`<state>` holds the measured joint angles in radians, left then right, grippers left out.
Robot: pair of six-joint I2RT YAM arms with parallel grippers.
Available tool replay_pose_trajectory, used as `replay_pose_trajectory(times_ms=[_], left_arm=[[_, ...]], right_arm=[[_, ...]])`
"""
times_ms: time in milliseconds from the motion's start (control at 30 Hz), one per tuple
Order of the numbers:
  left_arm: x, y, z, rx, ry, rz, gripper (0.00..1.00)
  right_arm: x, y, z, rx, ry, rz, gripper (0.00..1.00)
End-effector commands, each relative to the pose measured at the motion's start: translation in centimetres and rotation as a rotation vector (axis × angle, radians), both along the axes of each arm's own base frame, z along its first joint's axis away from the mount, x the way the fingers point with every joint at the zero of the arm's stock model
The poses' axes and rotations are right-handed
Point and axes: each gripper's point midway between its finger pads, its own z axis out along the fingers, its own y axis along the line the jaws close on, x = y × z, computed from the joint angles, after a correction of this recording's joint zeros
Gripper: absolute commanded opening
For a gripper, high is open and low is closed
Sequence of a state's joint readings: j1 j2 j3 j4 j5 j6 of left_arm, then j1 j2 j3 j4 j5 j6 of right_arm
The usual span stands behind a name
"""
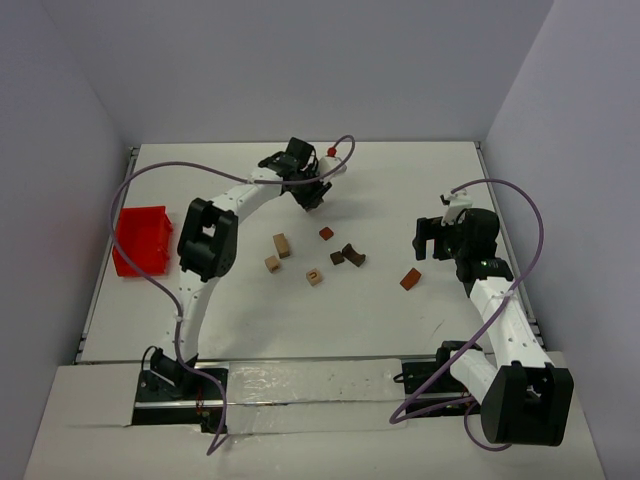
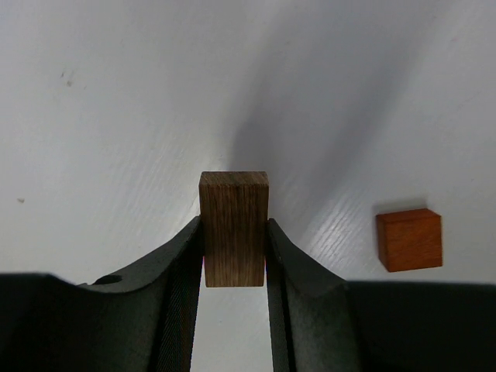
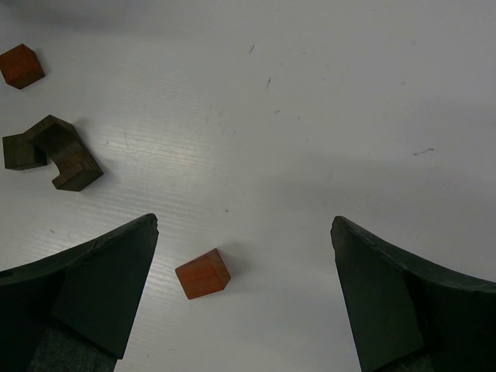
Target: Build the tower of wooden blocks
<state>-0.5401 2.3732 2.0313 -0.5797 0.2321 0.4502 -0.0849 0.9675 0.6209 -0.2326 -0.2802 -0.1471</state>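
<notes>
My left gripper (image 1: 311, 192) reaches to the far middle of the table. In the left wrist view it (image 2: 235, 256) is shut on a dark brown wooden block (image 2: 233, 203), held upright between its fingers over the white table. A reddish-brown cube (image 2: 409, 239) lies just to its right. My right gripper (image 1: 431, 238) is open and empty; in the right wrist view (image 3: 244, 232) an orange-brown cube (image 3: 203, 273) lies on the table between its fingers, nearer the left one. It also shows in the top view (image 1: 411, 279).
Loose blocks lie mid-table: tan ones (image 1: 282, 245), (image 1: 272, 263), (image 1: 315, 277), a reddish cube (image 1: 327, 233) and a dark brown arch piece (image 1: 352, 254), which also shows in the right wrist view (image 3: 58, 151). A red bin (image 1: 140, 240) stands at the left edge.
</notes>
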Motion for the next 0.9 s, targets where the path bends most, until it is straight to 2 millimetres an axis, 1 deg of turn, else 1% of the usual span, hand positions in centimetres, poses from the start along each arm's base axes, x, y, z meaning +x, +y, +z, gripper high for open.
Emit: replay_pose_trajectory(times_ms=[0,133,200,267,300,333,400,433,500,567,600,633,667,733,800,867], left_arm=[[-1.8,-4.2,2.3,-0.105,-0.03,-0.133,0.0],[-5.3,-5.4,0.3,-0.076,0.038,-0.216,0.0],[-7.6,-6.2,-0.2,-0.062,0.059,-0.261,0.0],[-9.3,-6.2,-0.9,-0.047,0.074,-0.282,0.0],[-10.6,-5.9,-1.8,-0.034,0.084,-0.291,0.0],[-11.2,-5.8,-2.1,-0.033,0.088,-0.297,0.0],[-13.3,-6.1,-0.9,-0.058,0.084,-0.324,0.0],[-14.6,-6.4,-0.8,-0.064,0.09,-0.345,0.0],[-16.5,-6.8,-0.3,-0.075,0.101,-0.369,0.0],[-19.2,-7.3,0.4,-0.095,0.126,-0.408,0.0],[-20.3,-7.4,0.6,-0.099,0.136,-0.424,0.0],[-21.4,-7.2,0.3,-0.093,0.155,-0.435,0.0],[-22.1,-7.4,1.3,-0.106,0.149,-0.447,0.0],[-23.8,-7.5,1.6,-0.117,0.17,-0.466,0.0],[-24.2,-7.4,2.6,-0.131,0.17,-0.467,0.0],[-23.4,-7.1,3.5,-0.119,0.131,-0.452,0.0]], right_arm=[[1.1,-0.1,1.9,-0.007,-0.052,0.0,1.0],[1.1,-0.1,2.1,-0.005,-0.054,-0.001,1.0],[1.0,-0.1,2.2,-0.006,-0.058,-0.004,1.0],[0.9,-0.1,2.4,-0.005,-0.063,-0.007,1.0],[0.8,-0.1,2.5,-0.005,-0.067,-0.008,1.0],[0.8,-0.1,2.5,-0.004,-0.068,-0.009,1.0],[0.8,-0.1,2.7,-0.002,-0.07,-0.008,1.0],[0.8,-0.1,2.7,0.0,-0.071,-0.008,1.0],[0.8,0.0,2.7,0.004,-0.07,-0.005,1.0],[0.9,0.0,2.6,0.005,-0.066,-0.006,1.0],[0.9,0.1,2.6,0.006,-0.066,-0.005,1.0],[0.9,0.1,2.6,0.007,-0.066,-0.003,1.0],[0.9,0.1,2.6,0.008,-0.066,-0.002,1.0],[0.9,0.1,2.5,0.01,-0.063,-0.003,1.0],[0.9,0.1,2.6,0.01,-0.063,-0.002,1.0],[0.8,0.1,2.5,0.009,-0.063,-0.001,1.0]])
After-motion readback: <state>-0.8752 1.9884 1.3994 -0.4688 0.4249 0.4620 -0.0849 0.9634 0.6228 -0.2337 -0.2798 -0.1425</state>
